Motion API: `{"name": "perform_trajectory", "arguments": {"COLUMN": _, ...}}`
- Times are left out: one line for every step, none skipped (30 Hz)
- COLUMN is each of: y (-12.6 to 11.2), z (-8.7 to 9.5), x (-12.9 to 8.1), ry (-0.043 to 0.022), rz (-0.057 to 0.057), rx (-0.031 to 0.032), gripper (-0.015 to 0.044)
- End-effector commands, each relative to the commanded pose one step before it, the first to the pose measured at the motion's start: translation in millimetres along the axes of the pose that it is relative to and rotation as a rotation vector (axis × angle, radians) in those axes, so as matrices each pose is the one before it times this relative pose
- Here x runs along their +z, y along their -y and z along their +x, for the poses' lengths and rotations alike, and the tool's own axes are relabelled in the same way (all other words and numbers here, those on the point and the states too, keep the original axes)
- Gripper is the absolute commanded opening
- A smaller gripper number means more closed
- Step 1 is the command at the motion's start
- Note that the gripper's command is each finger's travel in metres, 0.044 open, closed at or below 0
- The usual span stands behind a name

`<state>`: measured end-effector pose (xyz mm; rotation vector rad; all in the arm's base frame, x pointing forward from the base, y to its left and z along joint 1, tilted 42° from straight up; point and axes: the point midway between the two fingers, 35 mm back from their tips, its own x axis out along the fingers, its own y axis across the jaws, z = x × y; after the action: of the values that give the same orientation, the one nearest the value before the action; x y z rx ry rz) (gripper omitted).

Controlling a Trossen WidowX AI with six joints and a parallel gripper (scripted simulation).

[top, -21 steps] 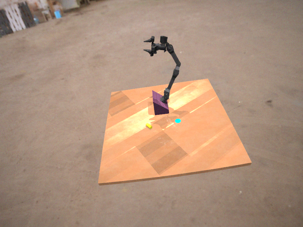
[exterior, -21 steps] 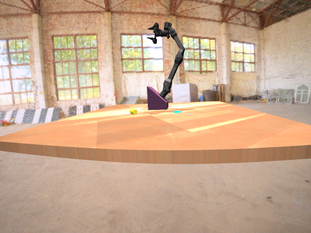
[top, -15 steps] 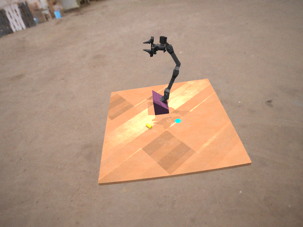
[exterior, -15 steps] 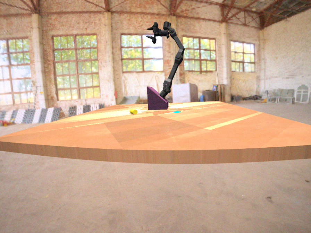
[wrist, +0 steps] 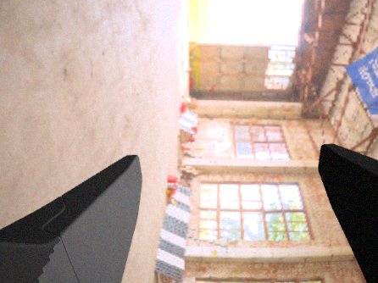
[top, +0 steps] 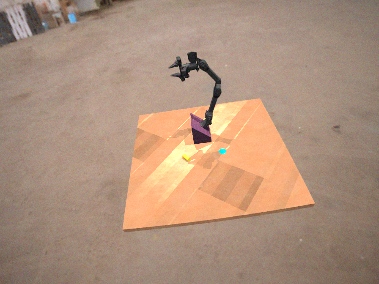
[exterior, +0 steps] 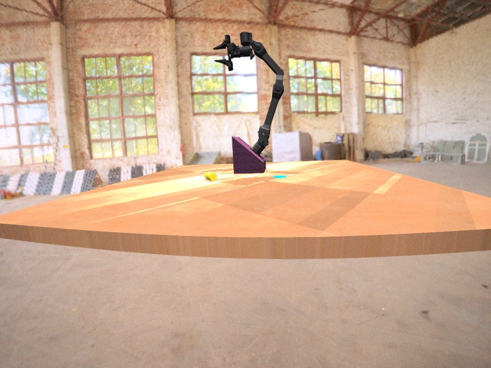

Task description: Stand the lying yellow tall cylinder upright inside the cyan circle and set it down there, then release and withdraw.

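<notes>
The yellow cylinder (top: 186, 157) (exterior: 211, 176) lies on its side on the wooden board (top: 259, 176) (exterior: 369, 212), left of the cyan circle (top: 222, 151) (exterior: 279, 176). My gripper (top: 172, 70) (exterior: 218, 53) is open and empty, raised high above the board with its fingers pointing sideways, far from the cylinder. In the wrist view the two dark fingers frame only the hall's floor and windows (wrist: 232, 238); neither the cylinder nor the circle shows there.
A purple wedge-shaped block (top: 199, 129) (exterior: 245, 157) stands at the arm's base, just behind the cylinder and the circle. The board's edges drop off to the hall floor on all sides.
</notes>
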<state>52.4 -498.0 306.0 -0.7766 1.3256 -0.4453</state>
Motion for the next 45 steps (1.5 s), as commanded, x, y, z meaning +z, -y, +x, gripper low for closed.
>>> {"name": "perform_trajectory", "arguments": {"y": -17.32, "z": 22.18, "x": 24.70, "ry": 0.06069, "rz": -0.0076, "rx": 0.07057, "gripper": 0.0309}}
{"name": "perform_trajectory", "arguments": {"y": -3.89, "z": 5.79, "x": 6.01, "ry": 0.01405, "rz": -0.0039, "rx": 0.01725, "gripper": 0.0309}}
{"name": "perform_trajectory", "arguments": {"y": -3.88, "z": 5.81, "x": 5.97, "ry": 0.01387, "rz": -0.0039, "rx": 0.01734, "gripper": 0.0309}}
{"name": "perform_trajectory", "arguments": {"y": -3.88, "z": 5.83, "x": 5.94, "ry": 0.01369, "rz": -0.0039, "rx": 0.01743, "gripper": 0.0309}}
{"name": "perform_trajectory", "arguments": {"y": -3.87, "z": 5.85, "x": 5.90, "ry": 0.01351, "rz": -0.0040, "rx": 0.01752, "gripper": 0.0309}}
{"name": "perform_trajectory", "arguments": {"y": -3.87, "z": 5.87, "x": 5.87, "ry": 0.01333, "rz": -0.0040, "rx": 0.01761, "gripper": 0.0309}}
{"name": "perform_trajectory", "arguments": {"y": -3.86, "z": 5.88, "x": 5.83, "ry": 0.01314, "rz": -0.0040, "rx": 0.01770, "gripper": 0.0309}}
{"name": "perform_trajectory", "arguments": {"y": -3.86, "z": 5.90, "x": 5.79, "ry": 0.01296, "rz": -0.0041, "rx": 0.01779, "gripper": 0.0309}}
{"name": "perform_trajectory", "arguments": {"y": -3.85, "z": 5.92, "x": 5.75, "ry": 0.01277, "rz": -0.0041, "rx": 0.01788, "gripper": 0.0309}}
{"name": "perform_trajectory", "arguments": {"y": -3.85, "z": 5.94, "x": 5.71, "ry": 0.01257, "rz": -0.0041, "rx": 0.01797, "gripper": 0.0309}}
{"name": "perform_trajectory", "arguments": {"y": -3.84, "z": 5.95, "x": 5.67, "ry": 0.01238, "rz": -0.0041, "rx": 0.01806, "gripper": 0.0309}}
{"name": "perform_trajectory", "arguments": {"y": -3.84, "z": 5.97, "x": 5.62, "ry": 0.01218, "rz": -0.0042, "rx": 0.01815, "gripper": 0.0309}}
{"name": "perform_trajectory", "arguments": {"y": -3.84, "z": 5.99, "x": 5.58, "ry": 0.01198, "rz": -0.0042, "rx": 0.01824, "gripper": 0.0309}}
{"name": "perform_trajectory", "arguments": {"y": -3.83, "z": 6.00, "x": 5.53, "ry": 0.01178, "rz": -0.0042, "rx": 0.01832, "gripper": 0.0309}}
{"name": "perform_trajectory", "arguments": {"y": -3.83, "z": 6.02, "x": 5.49, "ry": 0.01158, "rz": -0.0042, "rx": 0.01841, "gripper": 0.0309}}
{"name": "perform_trajectory", "arguments": {"y": -3.82, "z": 6.04, "x": 5.44, "ry": 0.01137, "rz": -0.0042, "rx": 0.01850, "gripper": 0.0309}}
{"name": "perform_trajectory", "arguments": {"y": -3.82, "z": 6.05, "x": 5.39, "ry": 0.01117, "rz": -0.0042, "rx": 0.01858, "gripper": 0.0309}}
{"name": "perform_trajectory", "arguments": {"y": -3.81, "z": 6.07, "x": 5.34, "ry": 0.01096, "rz": -0.0042, "rx": 0.01867, "gripper": 0.0309}}
{"name": "perform_trajectory", "arguments": {"y": -3.81, "z": 6.08, "x": 5.29, "ry": 0.01075, "rz": -0.0042, "rx": 0.01875, "gripper": 0.0309}}
{"name": "perform_trajectory", "arguments": {"y": -3.80, "z": 6.10, "x": 5.24, "ry": 0.01053, "rz": -0.0042, "rx": 0.01883, "gripper": 0.0309}}
{"name": "perform_trajectory", "arguments": {"y": -3.80, "z": 6.11, "x": 5.19, "ry": 0.01032, "rz": -0.0041, "rx": 0.01892, "gripper": 0.0309}}
{"name": "perform_trajectory", "arguments": {"y": -3.79, "z": 6.13, "x": 5.14, "ry": 0.01010, "rz": -0.0041, "rx": 0.01900, "gripper": 0.0309}}
{"name": "perform_trajectory", "arguments": {"y": -3.79, "z": 6.14, "x": 5.08, "ry": 0.00989, "rz": -0.0041, "rx": 0.01908, "gripper": 0.0309}}
{"name": "perform_trajectory", "arguments": {"y": -3.79, "z": 6.15, "x": 5.03, "ry": 0.00967, "rz": -0.0041, "rx": 0.01915, "gripper": 0.0309}}
{"name": "perform_trajectory", "arguments": {"y": -3.78, "z": 6.16, "x": 4.97, "ry": 0.00945, "rz": -0.0040, "rx": 0.01923, "gripper": 0.0309}}
{"name": "perform_trajectory", "arguments": {"y": -3.77, "z": 6.18, "x": 4.92, "ry": 0.00923, "rz": -0.0040, "rx": 0.01931, "gripper": 0.0309}}
{"name": "perform_trajectory", "arguments": {"y": -3.77, "z": 6.19, "x": 4.86, "ry": 0.00900, "rz": -0.0040, "rx": 0.01938, "gripper": 0.0309}}
{"name": "perform_trajectory", "arguments": {"y": -3.76, "z": 6.20, "x": 4.80, "ry": 0.00878, "rz": -0.0039, "rx": 0.01946, "gripper": 0.0309}}
{"name": "perform_trajectory", "arguments": {"y": -3.76, "z": 6.21, "x": 4.74, "ry": 0.00855, "rz": -0.0039, "rx": 0.01953, "gripper": 0.0309}}
{"name": "perform_trajectory", "arguments": {"y": -3.75, "z": 6.22, "x": 4.68, "ry": 0.00833, "rz": -0.0038, "rx": 0.01960, "gripper": 0.0309}}
{"name": "perform_trajectory", "arguments": {"y": -3.75, "z": 6.23, "x": 4.62, "ry": 0.00810, "rz": -0.0038, "rx": 0.01967, "gripper": 0.0309}}
{"name": "perform_trajectory", "arguments": {"y": -3.74, "z": 6.24, "x": 4.56, "ry": 0.00787, "rz": -0.0037, "rx": 0.01973, "gripper": 0.0309}}
{"name": "perform_trajectory", "arguments": {"y": -3.73, "z": 6.25, "x": 4.50, "ry": 0.00764, "rz": -0.0037, "rx": 0.01980, "gripper": 0.0309}}
{"name": "perform_trajectory", "arguments": {"y": -3.73, "z": 6.26, "x": 4.43, "ry": 0.00741, "rz": -0.0036, "rx": 0.01986, "gripper": 0.0309}}
{"name": "perform_trajectory", "arguments": {"y": -3.72, "z": 6.27, "x": 4.37, "ry": 0.00718, "rz": -0.0036, "rx": 0.01992, "gripper": 0.0309}}
{"name": "perform_trajectory", "arguments": {"y": -3.71, "z": 6.28, "x": 4.31, "ry": 0.00694, "rz": -0.0035, "rx": 0.01998, "gripper": 0.0309}}
{"name": "perform_trajectory", "arguments": {"y": -3.70, "z": 6.28, "x": 4.24, "ry": 0.00671, "rz": -0.0034, "rx": 0.02004, "gripper": 0.0309}}
{"name": "perform_trajectory", "arguments": {"y": -3.69, "z": 6.29, "x": 4.18, "ry": 0.00647, "rz": -0.0033, "rx": 0.02010, "gripper": 0.0309}}
{"name": "perform_trajectory", "arguments": {"y": -3.69, "z": 6.30, "x": 4.11, "ry": 0.00624, "rz": -0.0033, "rx": 0.02015, "gripper": 0.0309}}
{"name": "perform_trajectory", "arguments": {"y": -3.68, "z": 6.30, "x": 4.04, "ry": 0.00600, "rz": -0.0032, "rx": 0.02020, "gripper": 0.0309}}
{"name": "perform_trajectory", "arguments": {"y": -3.67, "z": 6.31, "x": 3.97, "ry": 0.00577, "rz": -0.0031, "rx": 0.02025, "gripper": 0.0309}}
{"name": "perform_trajectory", "arguments": {"y": -3.66, "z": 6.31, "x": 3.91, "ry": 0.00553, "rz": -0.0030, "rx": 0.02030, "gripper": 0.0309}}
{"name": "perform_trajectory", "arguments": {"y": -3.65, "z": 6.32, "x": 3.84, "ry": 0.00529, "rz": -0.0029, "rx": 0.02034, "gripper": 0.0309}}
{"name": "perform_trajectory", "arguments": {"y": -3.64, "z": 6.32, "x": 3.77, "ry": 0.00506, "rz": -0.0028, "rx": 0.02038, "gripper": 0.0309}}
{"name": "perform_trajectory", "arguments": {"y": -3.63, "z": 6.32, "x": 3.70, "ry": 0.00482, "rz": -0.0027, "rx": 0.02042, "gripper": 0.0309}}
